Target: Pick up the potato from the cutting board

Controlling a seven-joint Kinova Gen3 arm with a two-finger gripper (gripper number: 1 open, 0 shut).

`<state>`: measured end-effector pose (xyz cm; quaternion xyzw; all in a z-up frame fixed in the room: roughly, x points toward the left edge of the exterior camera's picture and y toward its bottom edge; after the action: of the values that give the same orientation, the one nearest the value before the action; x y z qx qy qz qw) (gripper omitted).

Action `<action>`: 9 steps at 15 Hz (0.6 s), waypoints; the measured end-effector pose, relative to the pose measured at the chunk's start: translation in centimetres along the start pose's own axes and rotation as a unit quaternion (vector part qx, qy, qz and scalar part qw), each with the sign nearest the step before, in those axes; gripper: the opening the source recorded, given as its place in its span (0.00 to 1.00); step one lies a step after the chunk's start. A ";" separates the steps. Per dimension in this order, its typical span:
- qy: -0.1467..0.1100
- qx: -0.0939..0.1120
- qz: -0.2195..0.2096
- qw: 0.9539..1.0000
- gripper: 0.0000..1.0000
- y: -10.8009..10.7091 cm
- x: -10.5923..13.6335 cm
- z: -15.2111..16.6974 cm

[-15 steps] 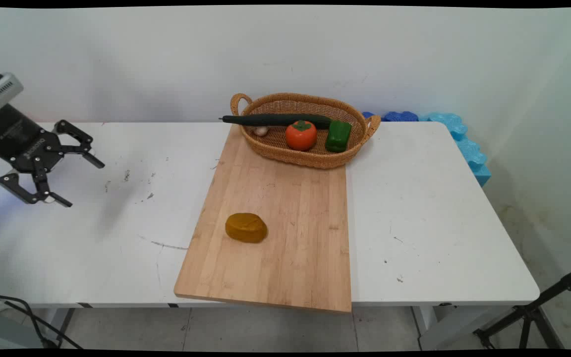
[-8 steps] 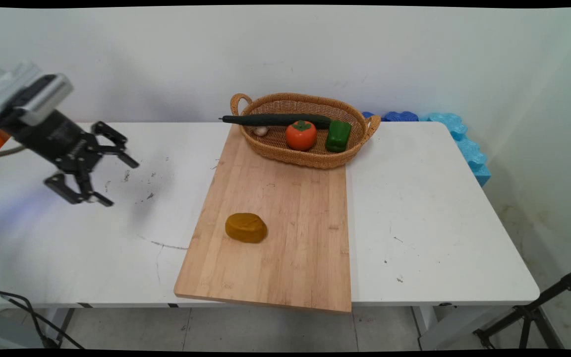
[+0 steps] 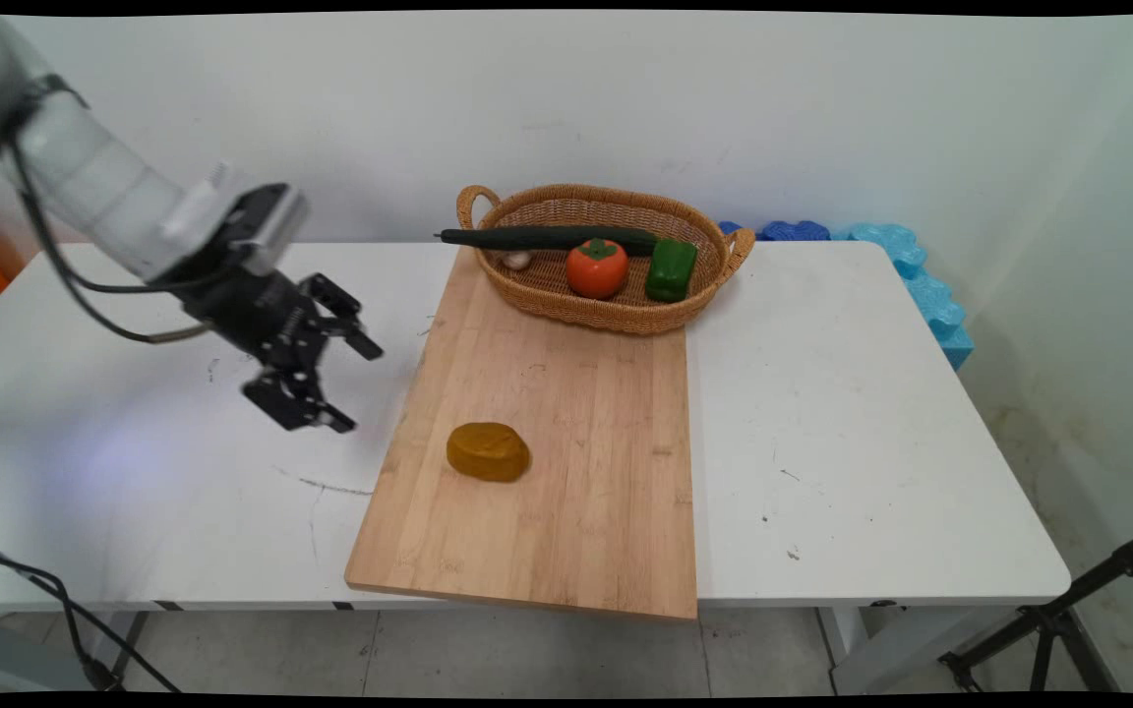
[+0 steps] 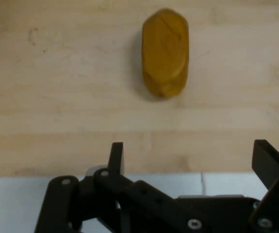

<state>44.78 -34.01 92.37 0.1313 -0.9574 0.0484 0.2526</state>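
Arm enters from upper left, wrist angled down toward the right; gripper (image 3: 348,385) hangs above the white table (image 3: 871,413) just off the left edge of the wooden cutting board (image 3: 566,442), fingers (image 4: 116,158) spread wide, holding nothing. Nearest object: a smooth, rounded mustard-brown lump (image 3: 488,451), possibly a potato, lying on the pale planked board at about 4 o'clock from the gripper, not touching it. At the board's far end sits an oval woven wicker basket (image 3: 626,313) holding a long dark cucumber (image 3: 547,237), an orange tomato (image 3: 597,267) and a green pepper (image 3: 671,268).
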 end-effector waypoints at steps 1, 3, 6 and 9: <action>-0.002 -0.001 -0.011 1.000 1.00 0.0 0.8 1.1; -0.004 -0.003 -0.029 1.000 1.00 0.0 2.2 2.9; -0.007 -0.005 -0.050 0.999 1.00 -0.1 3.9 5.5; -0.010 -0.005 -0.063 0.998 1.00 -0.2 4.8 7.7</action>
<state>37.15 -36.50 88.09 0.1903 -0.9500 0.0258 0.2462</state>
